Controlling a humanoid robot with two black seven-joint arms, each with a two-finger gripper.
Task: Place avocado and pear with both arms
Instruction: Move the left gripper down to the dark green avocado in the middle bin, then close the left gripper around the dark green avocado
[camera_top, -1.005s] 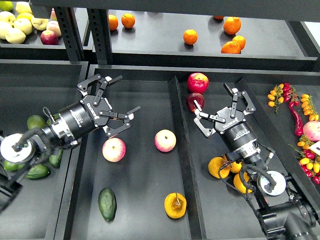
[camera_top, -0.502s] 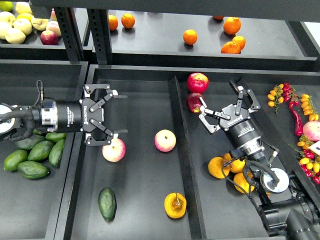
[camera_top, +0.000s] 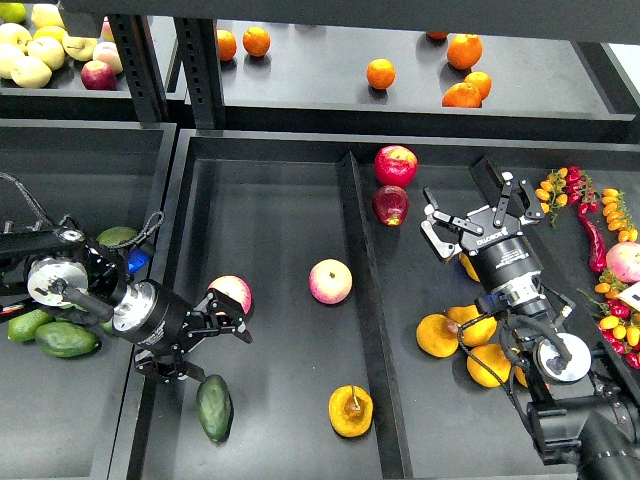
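Note:
The dark green avocado (camera_top: 214, 407) lies in the middle tray near its front left corner. The yellow-orange pear (camera_top: 351, 410) with a brown stem lies to its right, near the front. My left gripper (camera_top: 203, 345) is open and empty, low over the tray, just above and behind the avocado and in front of a pink apple (camera_top: 230, 292). My right gripper (camera_top: 478, 207) is open and empty over the right compartment, far from the pear.
A second pink apple (camera_top: 330, 281) lies mid-tray. Two red apples (camera_top: 396, 165) sit past the divider (camera_top: 362, 300). Several yellow-orange pears (camera_top: 437, 335) lie under my right arm. Lighter avocados (camera_top: 62, 340) fill the left tray. Oranges (camera_top: 380, 73) sit on the back shelf; peppers (camera_top: 590, 225) at right.
My left gripper has swung down and toward the front left, from behind the pink apple to just above the avocado. My right gripper has moved right and farther back.

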